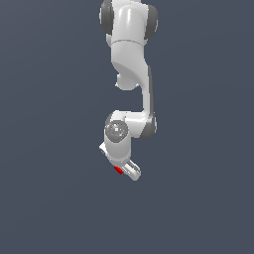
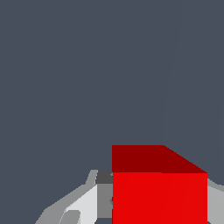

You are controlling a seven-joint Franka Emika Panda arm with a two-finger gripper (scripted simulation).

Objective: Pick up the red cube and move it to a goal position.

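The red cube (image 1: pixel 118 170) shows as a small red patch at the tip of the white arm, low in the middle of the exterior view. My gripper (image 1: pixel 124 171) sits right on it, tilted towards the exterior view's right. In the wrist view the red cube (image 2: pixel 159 192) looms large between the grey-white fingers (image 2: pixel 83 203), which press against both its sides. The gripper is shut on the cube. The cube's lower part is cut off by the frame edge. No goal marker shows in either view.
The white arm (image 1: pixel 130 59) reaches down from the top of the exterior view. A uniform dark grey-blue surface (image 1: pixel 49 149) fills everything around it.
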